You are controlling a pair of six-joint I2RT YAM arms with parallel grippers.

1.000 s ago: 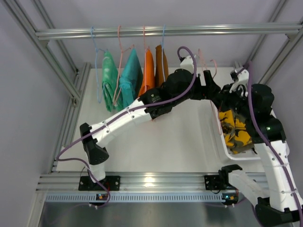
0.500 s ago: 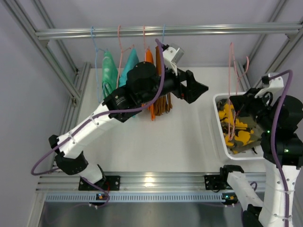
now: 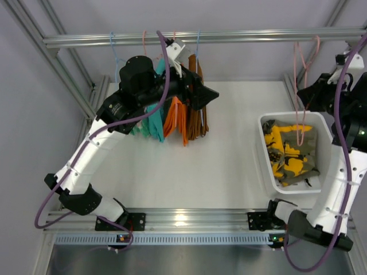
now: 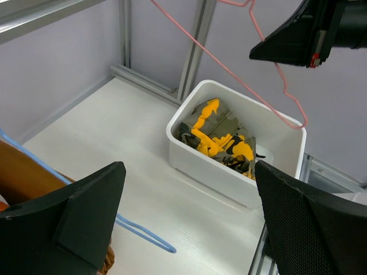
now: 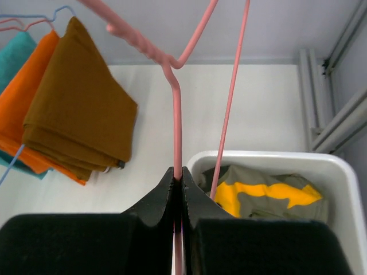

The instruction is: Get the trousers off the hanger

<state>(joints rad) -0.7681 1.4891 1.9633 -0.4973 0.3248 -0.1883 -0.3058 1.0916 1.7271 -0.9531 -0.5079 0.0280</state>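
I'm seeing the right pincer (image 5: 178, 172) clamping shut on the pink wire hanger (image 5: 176, 114), hanging over the white plastic bin (image 3: 261, 154). Yellow-and-dark patterned trousers (image 3: 289, 152) are lying inside it. Left pincer (image 3: 209, 94) is gaping wide, hovering beside the brown folded trousers (image 3: 199, 117) on the rail (image 3: 258, 37).

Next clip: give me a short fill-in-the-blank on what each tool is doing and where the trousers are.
1. The right tool is shut on a bare ____ hanger.
2. The left tool has its jaws ____.
3. The patterned trousers in the white bin are dark and ____.
4. Beside the orange trousers hangs a ____ pair.
Missing words: pink; open; yellow; brown.
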